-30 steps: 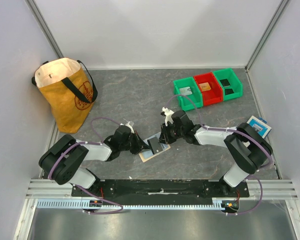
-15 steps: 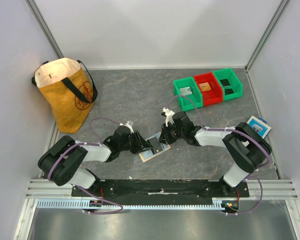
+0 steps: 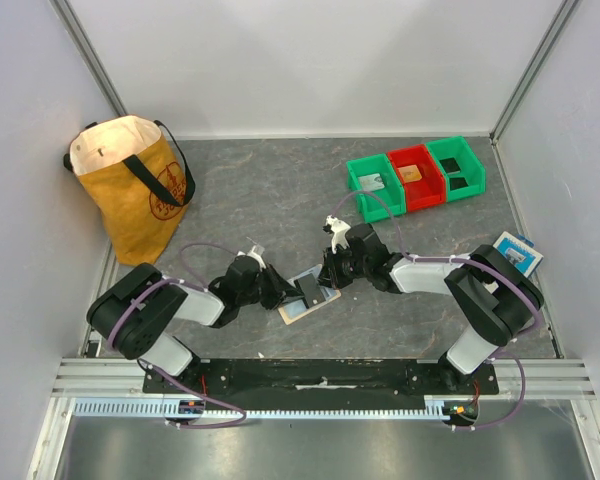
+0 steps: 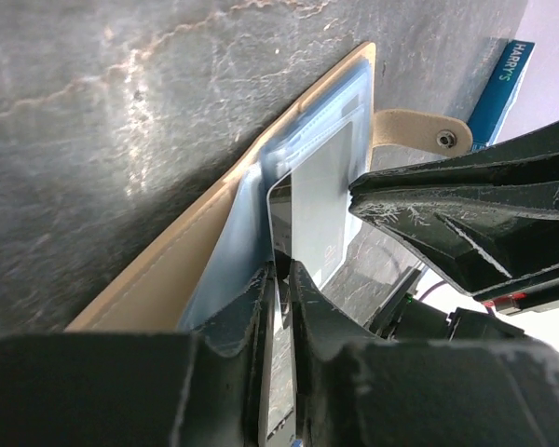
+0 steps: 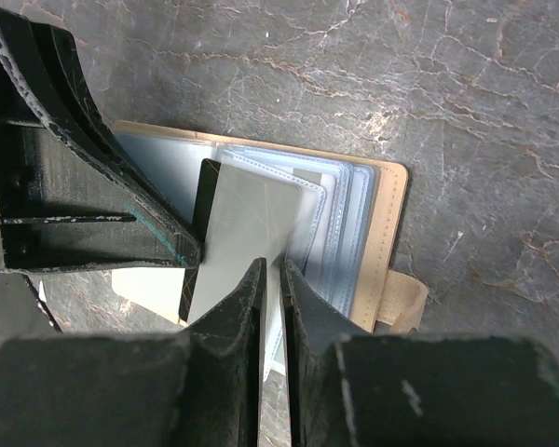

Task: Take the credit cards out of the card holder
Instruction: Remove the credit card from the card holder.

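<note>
Top view: the holder (image 3: 292, 312) lies open on the table (image 3: 250, 190) between the arms, and a dark card (image 3: 309, 291) stands tilted over it between the left gripper (image 3: 285, 291) and the right gripper (image 3: 327, 277). Left wrist: the left jaws are clamped on the card's near edge, above the holder's pale blue sleeves (image 4: 347, 98), with the tan tab (image 4: 419, 130) beyond. Right wrist: the right jaws, nearly together, pinch the edge of the tilted card.
</note>
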`<action>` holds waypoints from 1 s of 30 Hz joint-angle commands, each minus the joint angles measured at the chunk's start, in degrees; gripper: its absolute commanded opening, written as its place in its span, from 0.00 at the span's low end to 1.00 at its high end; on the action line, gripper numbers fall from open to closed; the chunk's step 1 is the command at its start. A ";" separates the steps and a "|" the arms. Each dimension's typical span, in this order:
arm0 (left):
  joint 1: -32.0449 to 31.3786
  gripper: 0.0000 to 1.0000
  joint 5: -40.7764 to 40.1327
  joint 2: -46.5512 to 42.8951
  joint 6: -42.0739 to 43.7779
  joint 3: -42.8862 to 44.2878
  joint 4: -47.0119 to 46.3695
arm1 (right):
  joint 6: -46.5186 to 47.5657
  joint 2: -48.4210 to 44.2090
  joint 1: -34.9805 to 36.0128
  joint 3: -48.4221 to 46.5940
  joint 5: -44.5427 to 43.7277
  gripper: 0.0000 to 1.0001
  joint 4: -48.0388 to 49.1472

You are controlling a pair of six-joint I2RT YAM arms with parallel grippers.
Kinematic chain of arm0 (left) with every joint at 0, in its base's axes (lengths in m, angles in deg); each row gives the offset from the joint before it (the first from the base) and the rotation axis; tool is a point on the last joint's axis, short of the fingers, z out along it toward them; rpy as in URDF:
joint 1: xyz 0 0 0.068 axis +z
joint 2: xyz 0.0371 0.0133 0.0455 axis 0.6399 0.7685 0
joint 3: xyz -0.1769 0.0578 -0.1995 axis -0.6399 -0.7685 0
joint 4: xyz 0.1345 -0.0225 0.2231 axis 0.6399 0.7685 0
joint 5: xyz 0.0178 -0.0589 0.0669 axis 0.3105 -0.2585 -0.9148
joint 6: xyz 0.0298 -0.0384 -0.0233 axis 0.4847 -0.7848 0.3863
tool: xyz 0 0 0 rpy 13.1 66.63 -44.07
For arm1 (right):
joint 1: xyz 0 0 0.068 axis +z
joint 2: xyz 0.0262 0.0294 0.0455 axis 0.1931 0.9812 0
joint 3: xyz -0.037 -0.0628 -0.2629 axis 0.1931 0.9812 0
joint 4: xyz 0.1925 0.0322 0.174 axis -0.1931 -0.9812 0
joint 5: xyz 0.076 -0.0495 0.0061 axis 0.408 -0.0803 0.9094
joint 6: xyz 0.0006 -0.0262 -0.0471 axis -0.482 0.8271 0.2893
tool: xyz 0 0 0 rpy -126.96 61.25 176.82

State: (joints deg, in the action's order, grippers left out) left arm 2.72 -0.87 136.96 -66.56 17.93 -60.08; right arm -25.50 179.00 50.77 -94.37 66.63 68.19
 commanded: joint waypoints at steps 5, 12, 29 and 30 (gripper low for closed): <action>0.76 0.02 -0.87 -1.56 -2.59 -3.28 -4.22 | 0.50 1.81 -0.26 2.39 -2.43 0.15 -2.16; 1.55 0.02 -0.78 -5.52 -1.89 -5.74 -1.06 | 0.76 3.04 -0.96 1.60 -4.62 0.08 -4.18; 3.48 0.02 -3.86 -31.26 11.99 -3.46 28.55 | 2.26 1.63 -1.93 -6.21 -4.45 0.09 -8.75; 3.66 0.02 -3.77 -32.41 12.69 -3.11 29.78 | 2.34 0.85 -1.93 -6.65 -4.19 0.11 -9.27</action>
State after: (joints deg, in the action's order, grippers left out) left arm 5.52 -3.08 109.04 -60.35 12.16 -39.36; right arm -25.15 180.33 49.33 -98.22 65.08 63.57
